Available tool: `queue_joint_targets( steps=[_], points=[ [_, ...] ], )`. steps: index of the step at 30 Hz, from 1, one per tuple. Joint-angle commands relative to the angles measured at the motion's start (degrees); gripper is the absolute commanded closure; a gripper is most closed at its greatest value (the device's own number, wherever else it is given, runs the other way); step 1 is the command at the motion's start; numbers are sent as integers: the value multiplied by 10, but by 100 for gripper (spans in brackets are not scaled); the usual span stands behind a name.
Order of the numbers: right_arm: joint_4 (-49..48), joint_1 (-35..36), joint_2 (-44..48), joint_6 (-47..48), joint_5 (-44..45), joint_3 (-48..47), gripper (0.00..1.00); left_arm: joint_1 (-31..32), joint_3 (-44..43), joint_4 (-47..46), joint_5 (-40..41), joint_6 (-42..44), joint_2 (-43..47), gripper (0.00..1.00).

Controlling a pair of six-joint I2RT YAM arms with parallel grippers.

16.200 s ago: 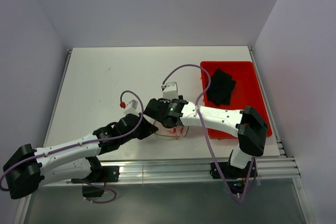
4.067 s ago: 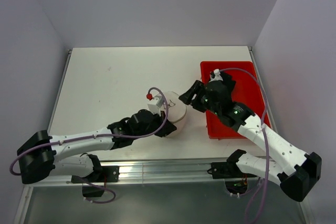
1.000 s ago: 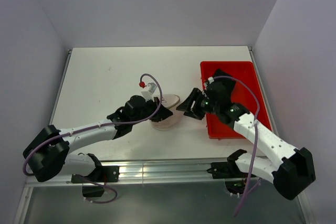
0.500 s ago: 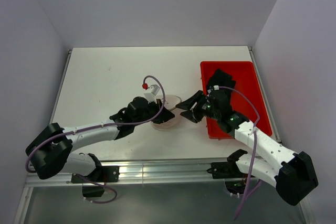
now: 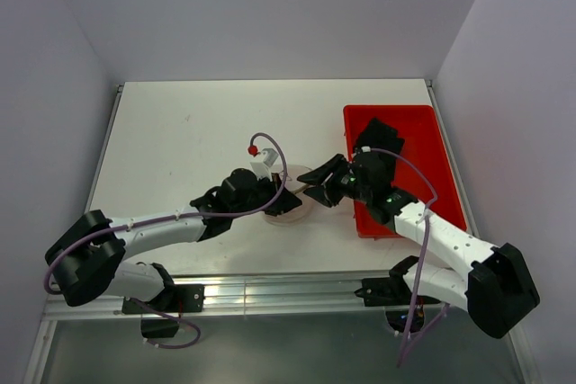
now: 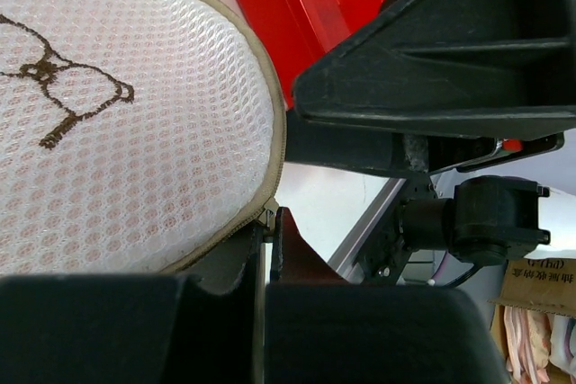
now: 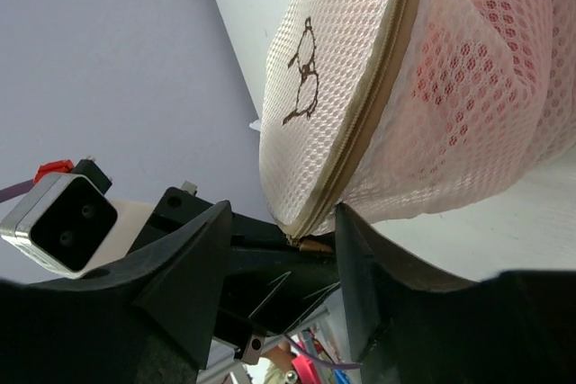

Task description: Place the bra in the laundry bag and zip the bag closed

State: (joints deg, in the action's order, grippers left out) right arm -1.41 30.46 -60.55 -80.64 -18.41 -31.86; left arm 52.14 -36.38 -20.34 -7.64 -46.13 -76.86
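The laundry bag (image 5: 292,207), a white mesh pouch with a tan zipper rim, lies mid-table between both grippers. The pale pink bra (image 7: 486,69) shows through the mesh inside it. My left gripper (image 5: 275,193) is at the bag's left rim. In the left wrist view the left gripper (image 6: 268,222) is shut on the zipper pull (image 6: 266,216), under the bag's face (image 6: 117,132). My right gripper (image 5: 317,189) is open at the bag's right rim. In the right wrist view the right gripper (image 7: 281,245) straddles the zipper seam (image 7: 360,132), with one finger (image 7: 360,249) against the mesh.
A red plastic bin (image 5: 423,177) stands at the right with a black garment (image 5: 378,139) in it; its wall also shows in the left wrist view (image 6: 306,6). The right arm reaches across the bin's near left corner.
The bag is still in a tilted-up pose. My right gripper has moved slightly up at its rim. My left gripper has shifted slightly right along the rim.
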Motion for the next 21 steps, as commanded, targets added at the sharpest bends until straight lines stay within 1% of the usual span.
queue_joint_targets(
  steps=[1, 3, 6, 7, 10, 11, 16, 21],
  points=[
    [-40, 5, -11, -14, 6, 2, 49, 6, -21, -30, -1, 14, -7, 100],
    [-44, 5, -18, -12, 5, -1, 56, 6, -19, -30, -1, 14, -6, 100],
    [-46, 5, -33, -7, 3, -7, 71, 6, -15, -30, -1, 16, -2, 100],
    [-47, 5, -40, -6, 1, -7, 79, 6, -15, -29, -2, 17, 1, 100],
    [-44, 5, -55, 11, 0, -17, 96, 6, -11, -14, 4, 20, 14, 100],
    [-35, 5, -59, 18, -1, -27, 99, 6, -12, -5, 10, 21, 19, 100],
    [0, 0, -73, 61, -7, -58, 100, -5, -4, 74, 36, 24, 70, 100],
    [44, -24, -79, 116, -21, -116, 100, -42, 39, 127, 45, 17, 137, 100]
  ],
)
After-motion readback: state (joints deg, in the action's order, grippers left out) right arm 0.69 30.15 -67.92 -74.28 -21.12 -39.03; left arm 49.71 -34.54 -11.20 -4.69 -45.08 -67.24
